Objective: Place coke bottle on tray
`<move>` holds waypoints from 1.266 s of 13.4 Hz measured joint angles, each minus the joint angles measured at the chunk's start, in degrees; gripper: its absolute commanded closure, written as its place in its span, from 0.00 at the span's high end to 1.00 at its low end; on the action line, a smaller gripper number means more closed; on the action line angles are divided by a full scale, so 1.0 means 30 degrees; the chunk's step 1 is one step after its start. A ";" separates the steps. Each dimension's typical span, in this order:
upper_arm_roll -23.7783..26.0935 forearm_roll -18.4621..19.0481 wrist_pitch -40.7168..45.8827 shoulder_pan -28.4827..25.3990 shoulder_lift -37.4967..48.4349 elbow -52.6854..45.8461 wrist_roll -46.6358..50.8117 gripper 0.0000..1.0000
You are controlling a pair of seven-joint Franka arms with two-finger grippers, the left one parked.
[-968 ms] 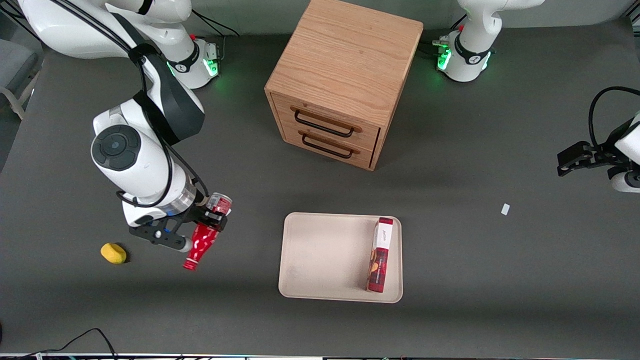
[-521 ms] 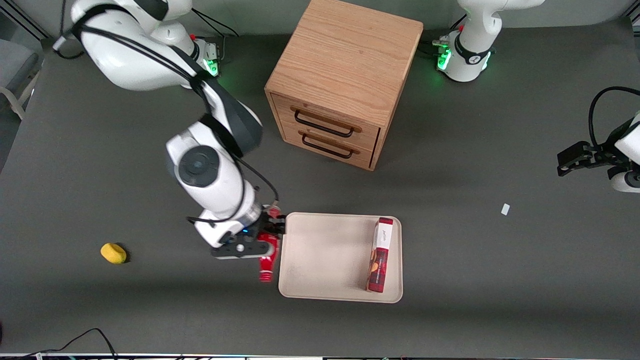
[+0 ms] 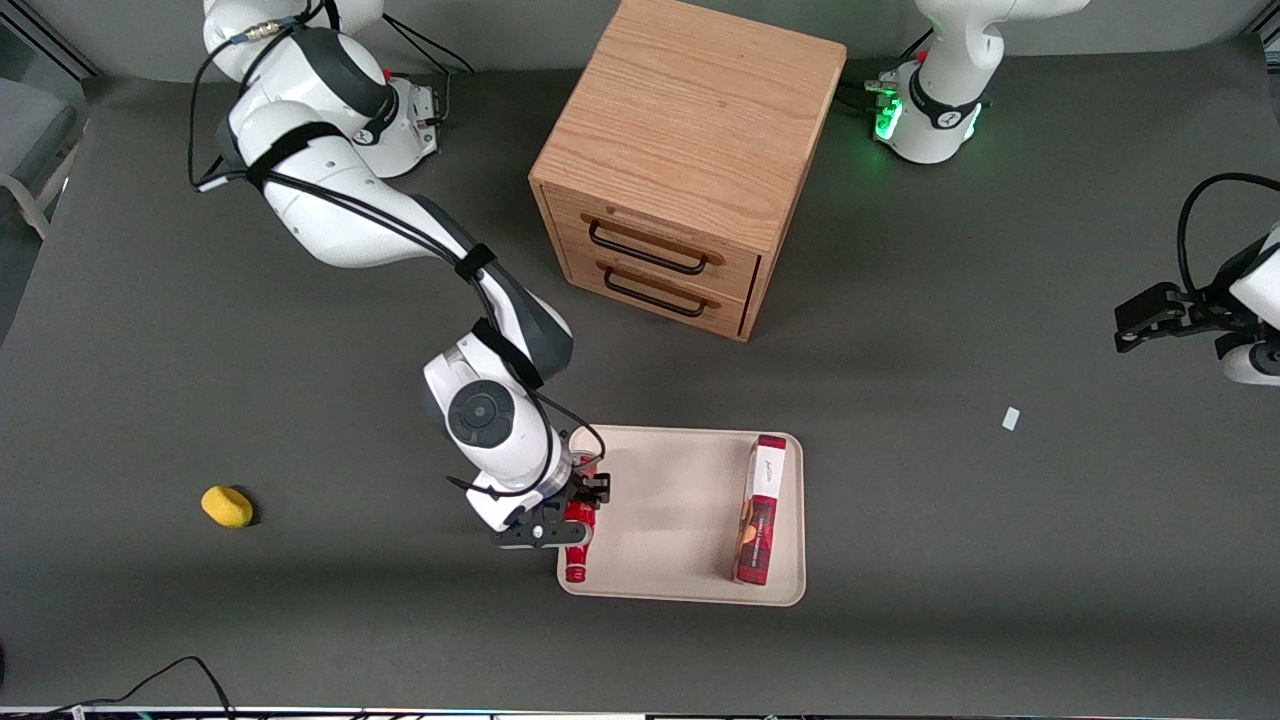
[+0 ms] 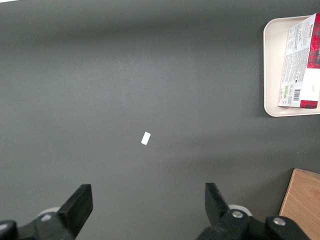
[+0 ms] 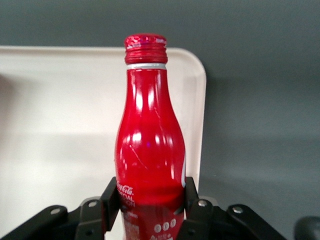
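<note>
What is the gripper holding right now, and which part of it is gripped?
The gripper holds the coke bottle by its lower labelled body, over the tray's edge nearest the working arm.

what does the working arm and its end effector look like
The working right arm has glossy white rounded shells with black joint bands and a round dark grey cap on the wrist. Thin black cables run along it, and no light glows at its base. Its end effector, over the beige rectangular tray's edge, is black with two flat black fingers and small silver screws.
</note>
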State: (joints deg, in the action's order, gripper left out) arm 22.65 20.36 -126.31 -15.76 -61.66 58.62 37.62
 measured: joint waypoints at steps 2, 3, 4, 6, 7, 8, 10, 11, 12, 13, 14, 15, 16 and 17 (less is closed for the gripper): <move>-0.0019 0.0000 -0.0351 -0.0108 -0.0449 -0.0081 0.0366 0.11; -0.0028 0.0000 -0.0459 -0.0135 -0.0597 -0.0095 0.0519 0.25; -0.0037 0.0000 -0.0548 -0.0171 -0.0685 -0.0096 0.0639 0.40; -0.0052 0.0000 -0.0597 -0.0241 -0.0729 -0.0123 0.0769 0.69; -0.0064 -0.0001 -0.0597 -0.0266 -0.0734 -0.0137 0.0800 0.84; -0.0123 -0.0001 -0.0597 -0.0298 -0.0746 -0.0141 0.0826 0.95; -0.0588 -0.0001 -0.0709 -0.0470 -0.0755 -0.0168 0.0849 1.00; -0.0870 -0.0001 -0.0933 -0.0619 -0.0768 -0.0171 0.0855 1.00; -0.1057 -0.0001 -0.1082 -0.0754 -0.0798 -0.0170 0.0859 1.00; -0.1174 -0.0002 -0.1122 -0.0868 -0.0819 -0.0170 0.0870 1.00; -0.1214 -0.0002 -0.1148 -0.0938 -0.0833 -0.0170 0.0881 1.00; -0.1220 -0.0002 -0.1168 -0.0971 -0.0834 -0.0181 0.0889 1.00; -0.1221 -0.0002 -0.1224 -0.0983 -0.0834 -0.0235 0.0893 1.00; -0.1234 -0.0002 -0.1302 -0.0977 -0.0819 -0.0360 0.0893 1.00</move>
State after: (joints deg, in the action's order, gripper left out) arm 18.95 20.35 -130.21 -18.69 -64.12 57.54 40.30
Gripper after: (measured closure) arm 0.000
